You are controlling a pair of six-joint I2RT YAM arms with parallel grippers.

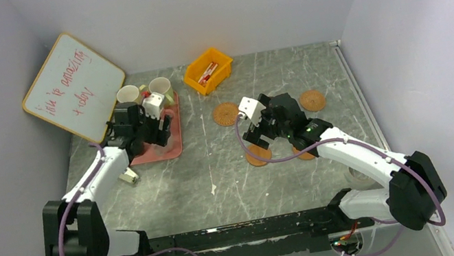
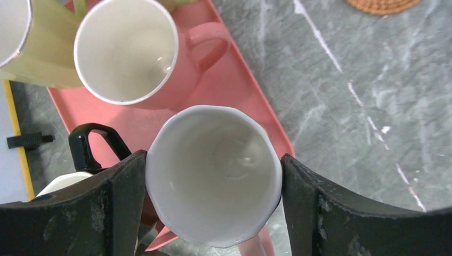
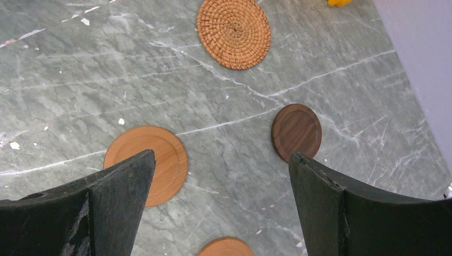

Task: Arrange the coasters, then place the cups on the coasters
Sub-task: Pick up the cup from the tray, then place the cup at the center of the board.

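Top external: L arm (image 1: 106,172) stretched fwd, pincer (image 2: 214,156) clamping pink cup (image 2: 213,213).

The left arm (image 1: 103,173) stretches toward the far-left corner of the desk (image 1: 221,191), left hand (image 2: 214,156) clamped on a pink cup (image 2: 213,181). The right arm (image 1: 353,152) bends over mid-desk, right hand (image 3: 222,155) spread wide.

Cups (image 2: 125,50) stand on the tray (image 1: 168,148) at the table's (image 1: 219,178) left, the whiteboard (image 1: 73,87) behind it, the bin (image 1: 208,70) at mid-back, and coasters (image 3: 233,33) lie spread to the tray's right.
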